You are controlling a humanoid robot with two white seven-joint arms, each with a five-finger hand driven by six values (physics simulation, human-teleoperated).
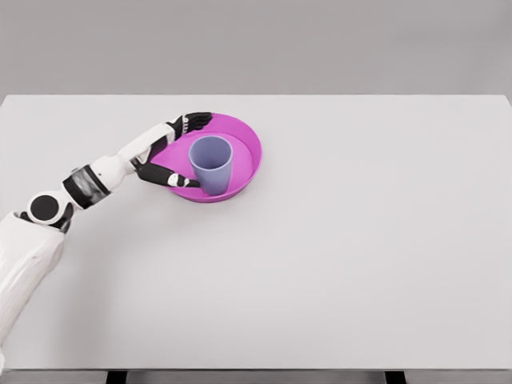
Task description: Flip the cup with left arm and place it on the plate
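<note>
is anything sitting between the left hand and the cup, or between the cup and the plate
Nothing visible does. The blue-grey plastic cup already stands upright, mouth up, inside the magenta round plate. The left hand is open right beside the cup, thumb near its base, fingers over the plate's far rim.

A white table (360,264) fills the view, with a plain grey wall (256,44) behind it.

The cup (211,163) hides part of the plate's (246,152) floor. The left hand (174,152) covers the plate's left rim. The left arm's shoulder and the desk's (360,256) legs are cut off by the picture's edges.
</note>
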